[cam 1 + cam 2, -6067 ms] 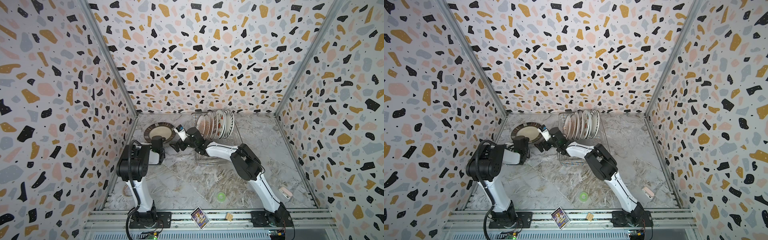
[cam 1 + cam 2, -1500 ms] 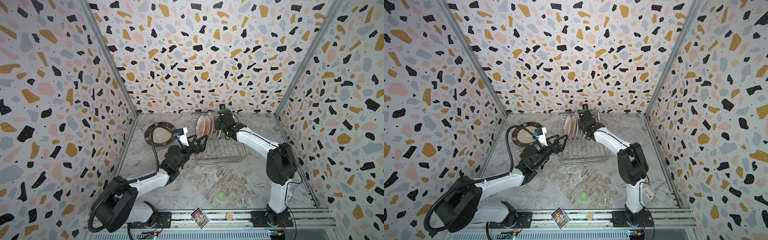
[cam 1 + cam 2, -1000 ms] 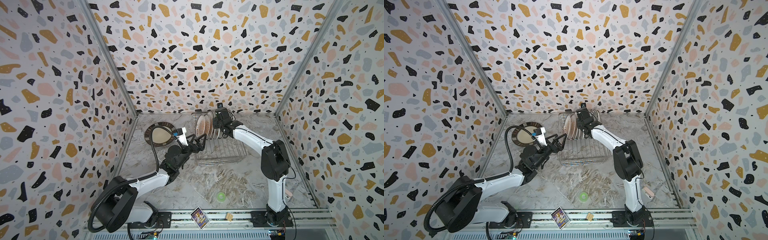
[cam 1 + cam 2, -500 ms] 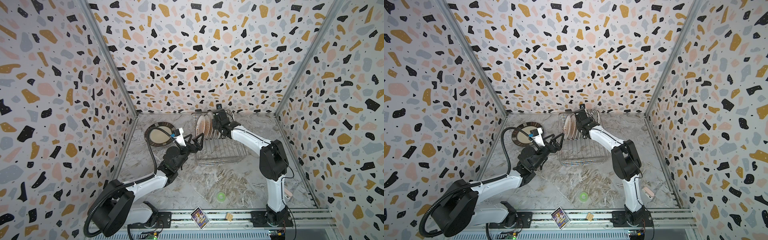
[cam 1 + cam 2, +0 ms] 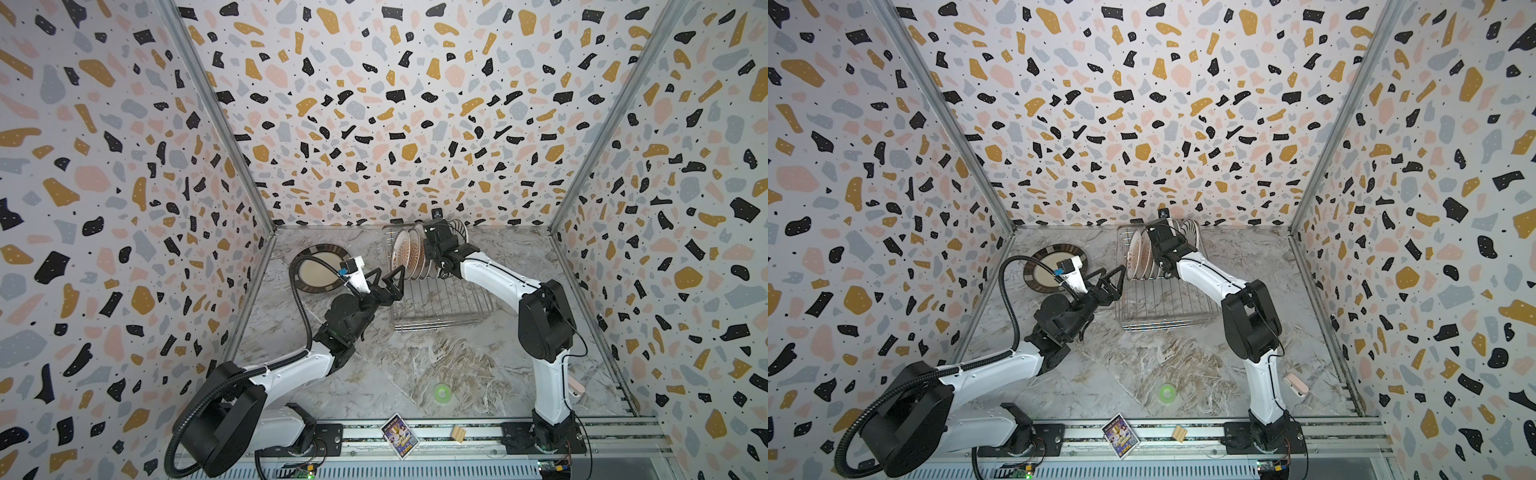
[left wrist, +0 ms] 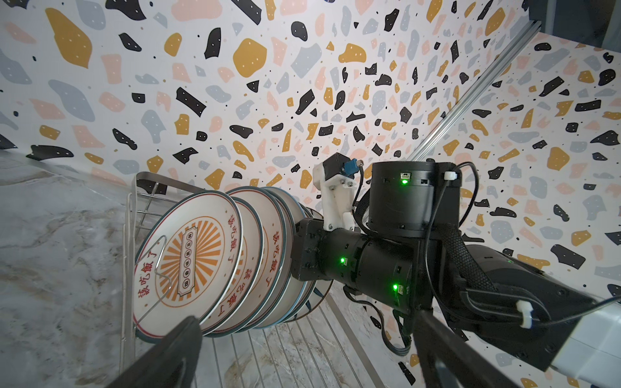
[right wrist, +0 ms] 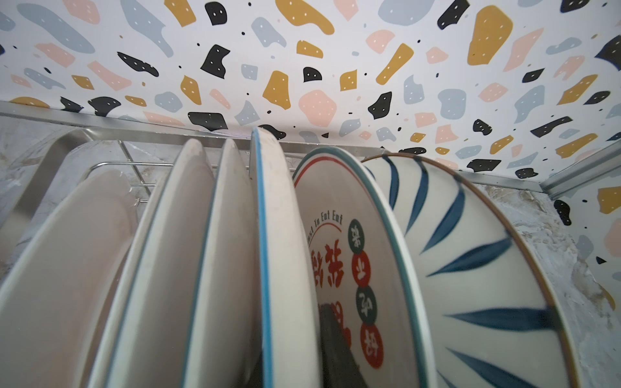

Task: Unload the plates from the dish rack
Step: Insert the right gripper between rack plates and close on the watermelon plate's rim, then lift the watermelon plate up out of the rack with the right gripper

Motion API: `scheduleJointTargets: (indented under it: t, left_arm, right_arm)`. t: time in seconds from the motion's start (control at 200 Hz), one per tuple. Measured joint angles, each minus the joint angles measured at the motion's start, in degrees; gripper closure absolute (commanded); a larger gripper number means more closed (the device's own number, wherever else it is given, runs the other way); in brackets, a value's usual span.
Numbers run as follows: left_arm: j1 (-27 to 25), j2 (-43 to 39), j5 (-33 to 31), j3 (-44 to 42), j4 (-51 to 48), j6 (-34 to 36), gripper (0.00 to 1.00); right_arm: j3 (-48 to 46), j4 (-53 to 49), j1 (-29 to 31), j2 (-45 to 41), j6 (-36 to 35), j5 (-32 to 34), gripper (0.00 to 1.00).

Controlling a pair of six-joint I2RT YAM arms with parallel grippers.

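The wire dish rack (image 5: 446,320) (image 5: 1167,322) stands at the back middle of the table. Several plates (image 5: 409,253) (image 5: 1140,253) stand on edge at its far end; the front ones show orange sunbursts (image 6: 188,262). My right gripper (image 5: 432,245) (image 7: 289,336) reaches down among them, shut on the rim of a blue-edged plate (image 7: 279,252); one dark finger (image 7: 336,349) lies against that plate's face. My left gripper (image 5: 388,278) (image 6: 302,362) hangs open at the rack's left side, holding nothing. A dark-rimmed plate (image 5: 320,270) lies flat on the table, left of the rack.
A small green ring (image 5: 443,392) lies on the marble table in front of the rack. A picture card (image 5: 399,432) and a wooden block (image 5: 458,434) sit on the front rail, a pink object (image 5: 575,388) at the right wall. Patterned walls close in three sides.
My right gripper has closed on the plate's rim over the last second, and its arm has drawn slightly left. The left arm has risen over the last few seconds, and its gripper has opened.
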Motion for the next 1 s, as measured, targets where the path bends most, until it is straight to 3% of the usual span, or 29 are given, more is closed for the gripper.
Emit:
scheduleJointTargets:
  t: [0.636, 0.821, 0.996]
  left_arm:
    - [0.0, 2.1, -0.5, 0.0, -0.2, -0.1, 0.0]
    - [0.0, -1.5, -3.9, 0.0, -2.4, 1.4, 0.0]
    - [0.0, -1.2, -3.2, 1.1, -2.5, 1.4, 0.0]
  right_arm:
    - [-9.2, 2.6, 1.1, -11.9, -2.0, 2.8, 0.85]
    - [-17.4, 6.0, 1.9, -20.3, -2.7, 2.7, 0.85]
    - [-22.6, 8.0, 2.0, -27.8, -3.2, 2.3, 0.85]
